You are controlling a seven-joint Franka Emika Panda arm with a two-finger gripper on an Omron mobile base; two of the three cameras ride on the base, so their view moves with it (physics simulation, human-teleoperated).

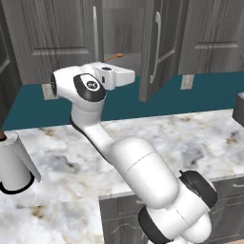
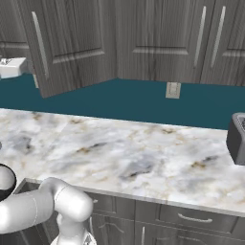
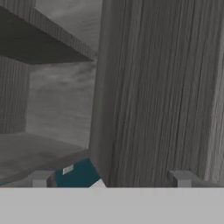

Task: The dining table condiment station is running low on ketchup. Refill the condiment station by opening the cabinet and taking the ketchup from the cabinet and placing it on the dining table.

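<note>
The cabinet has one door swung open toward me, its silver bar handle facing out. My gripper hovers at the cabinet's opening, just left of that door, level with the grey shelf. In the hand view the gripper is open with nothing between its fingertips. The door's edge stands right in front, with the bare shelf to its left. A thin orange-brown object lies on the shelf; I cannot tell what it is. The ketchup and the dining table are out of view.
A marble counter with grey drawers runs below the cabinet, backed by a teal wall. A white cylinder stands at the counter's left and a dark appliance at its right. The open door juts out over the counter.
</note>
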